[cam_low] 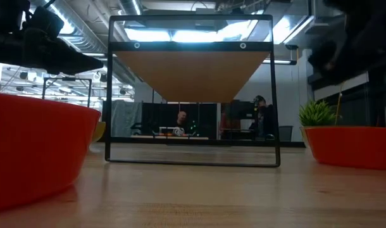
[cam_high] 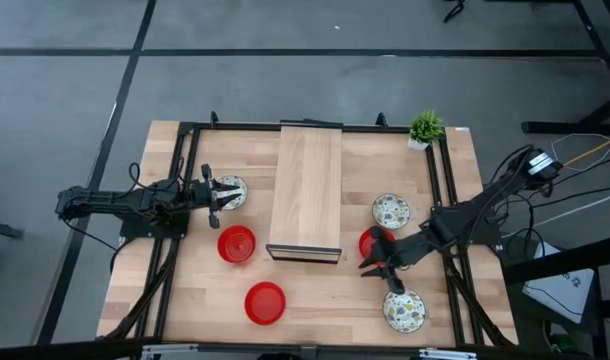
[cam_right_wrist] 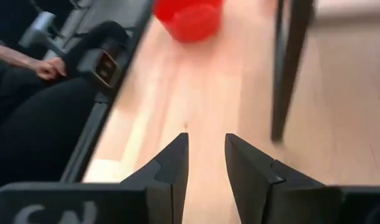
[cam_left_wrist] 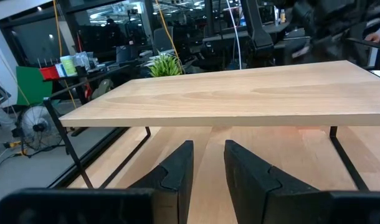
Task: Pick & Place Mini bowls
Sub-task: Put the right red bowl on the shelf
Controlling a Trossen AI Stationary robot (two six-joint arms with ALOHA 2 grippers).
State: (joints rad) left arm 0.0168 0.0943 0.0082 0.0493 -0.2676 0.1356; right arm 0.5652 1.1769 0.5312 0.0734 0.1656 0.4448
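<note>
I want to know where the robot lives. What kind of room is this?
Probably a robot lab or workshop. Two robot arms work at a wooden table on a bare grey floor, and beyond it stand desks, screens and people under ceiling lights.

both arms are dark, jointed and slender, with black cables trailing from their bases. each tool, left tool [cam_left_wrist: 207,171] and right tool [cam_right_wrist: 205,163], has two black wedge-shaped fingers.

Three bowls are plain red: one [cam_high: 236,244] near the shelf, one [cam_high: 265,303] at the front and one [cam_high: 372,242] partly under the black right arm. Three bowls are white with a green-brown speckled pattern [cam_high: 391,211] [cam_high: 404,311] [cam_high: 231,192]. The table [cam_high: 325,295] and the shelf [cam_high: 308,188] are light wood with a black frame, and the small plant [cam_high: 425,126] is green.
</note>
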